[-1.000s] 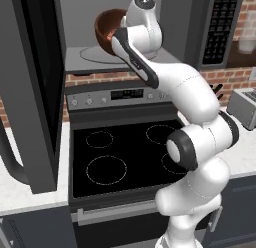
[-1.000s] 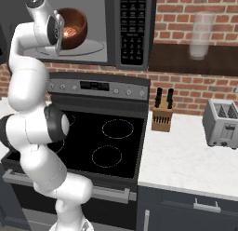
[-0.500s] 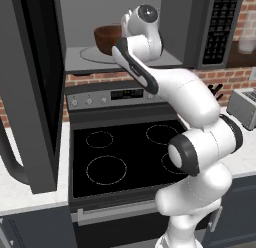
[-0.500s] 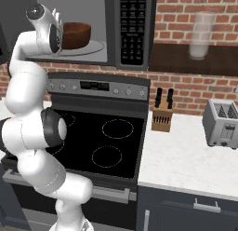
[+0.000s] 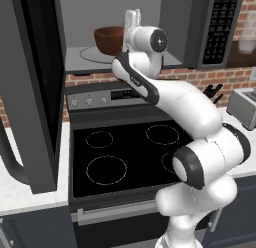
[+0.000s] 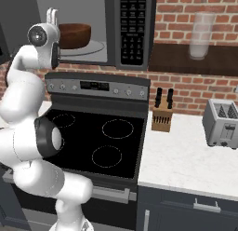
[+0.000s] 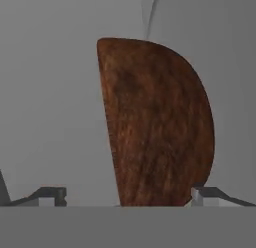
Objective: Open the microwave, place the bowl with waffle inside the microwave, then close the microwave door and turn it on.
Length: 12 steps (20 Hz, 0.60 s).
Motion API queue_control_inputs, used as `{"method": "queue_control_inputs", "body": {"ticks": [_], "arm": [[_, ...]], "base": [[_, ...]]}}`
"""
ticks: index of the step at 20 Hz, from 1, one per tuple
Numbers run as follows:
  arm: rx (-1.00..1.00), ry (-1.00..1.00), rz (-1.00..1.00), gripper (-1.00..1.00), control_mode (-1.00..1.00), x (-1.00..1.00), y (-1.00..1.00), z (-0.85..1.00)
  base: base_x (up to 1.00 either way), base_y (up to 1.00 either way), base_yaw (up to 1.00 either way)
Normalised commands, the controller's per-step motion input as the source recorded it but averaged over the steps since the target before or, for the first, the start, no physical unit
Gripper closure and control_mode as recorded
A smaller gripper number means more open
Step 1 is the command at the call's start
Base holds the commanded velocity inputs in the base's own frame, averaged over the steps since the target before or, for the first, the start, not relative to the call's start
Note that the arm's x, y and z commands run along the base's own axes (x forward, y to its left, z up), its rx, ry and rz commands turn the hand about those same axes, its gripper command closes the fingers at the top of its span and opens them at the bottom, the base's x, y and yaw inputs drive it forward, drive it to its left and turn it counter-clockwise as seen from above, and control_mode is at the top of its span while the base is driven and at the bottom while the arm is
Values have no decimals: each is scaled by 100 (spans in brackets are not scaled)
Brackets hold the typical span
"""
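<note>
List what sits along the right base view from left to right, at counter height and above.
gripper → bowl in the microwave → keypad strip → knife block → glass jar on the shelf → toaster

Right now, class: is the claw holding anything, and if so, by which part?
Nothing is held. The claw stands open, its tips apart on either side of the wooden bowl, which sits on the turntable inside the microwave.
</note>
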Motion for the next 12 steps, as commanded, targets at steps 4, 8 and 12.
{"method": "queue_control_inputs", "body": {"ticks": [4, 8, 12], "arm": [[8, -44, 10, -100, -100, -98, -1, 67], [2, -31, 6, -100, -100, -100, -27, 72], [0, -15, 0, -100, -100, -100, -64, 47]], "base": [[0, 0, 0], [0, 0, 0], [0, 0, 0]]}}
